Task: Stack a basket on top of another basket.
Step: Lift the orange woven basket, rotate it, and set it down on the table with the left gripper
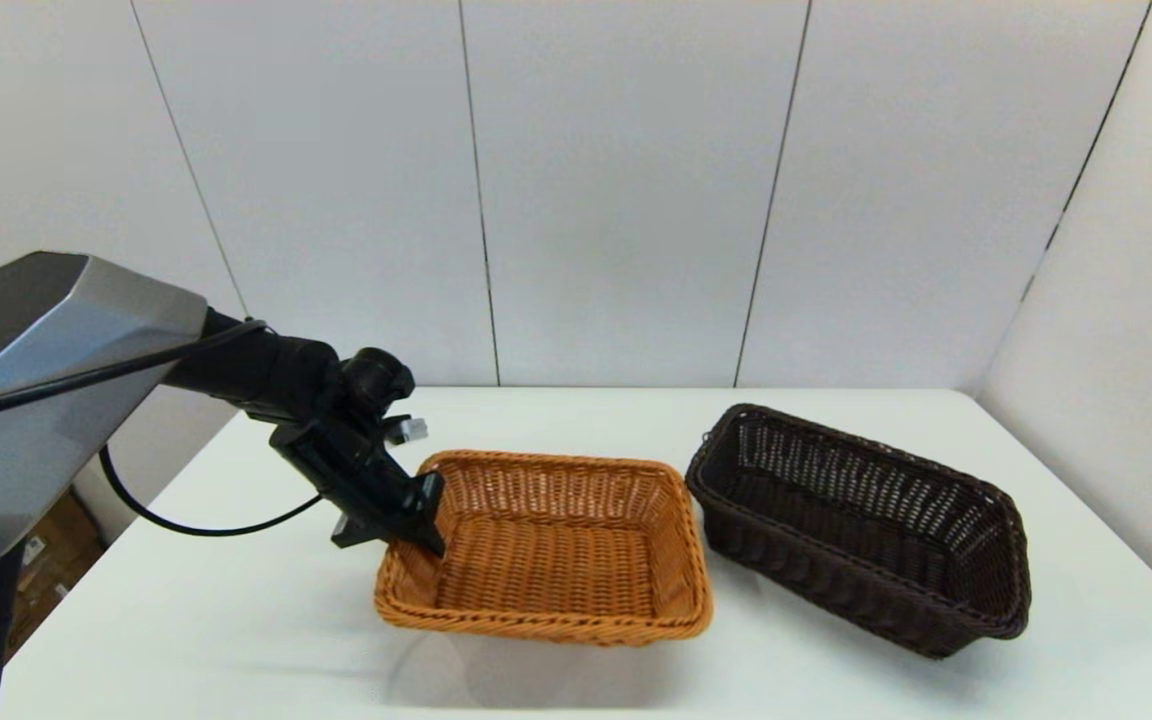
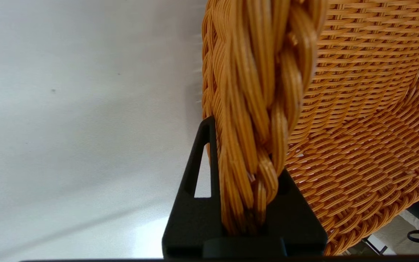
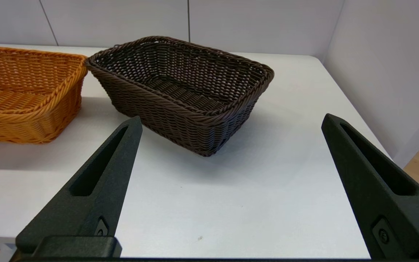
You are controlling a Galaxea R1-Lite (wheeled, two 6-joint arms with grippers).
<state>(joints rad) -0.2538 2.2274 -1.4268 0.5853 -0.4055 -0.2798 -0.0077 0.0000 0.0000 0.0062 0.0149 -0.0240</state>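
Two woven baskets sit on the white bench (image 1: 236,640), with grey wall panels (image 1: 616,190) rising behind it. The orange-tan basket (image 1: 546,545) lies directly under and in front of the left hand (image 1: 416,520). The dark brown basket (image 1: 861,525) rests flat on the bench on the far side of the orange one from that hand, their near corners just beside each other; whether they touch is hard to tell. The orange basket looks slightly lifted, with a shadow below its front edge.

The left arm (image 1: 266,375) reaches in from the side, angled downward, a black cable (image 1: 186,525) looping beneath it. Its hand is closed tightly on the braided rim (image 2: 260,109) of the orange basket's near short side, one finger outside the wall and the other inside, the braid pinched between them.

The right hand (image 3: 231,189) hovers well above the bench, its fingers (image 3: 96,189) spread wide apart and holding nothing. The dark brown basket stands ahead of it, well clear of its fingertips, and the orange basket lies beyond that, off to one side.
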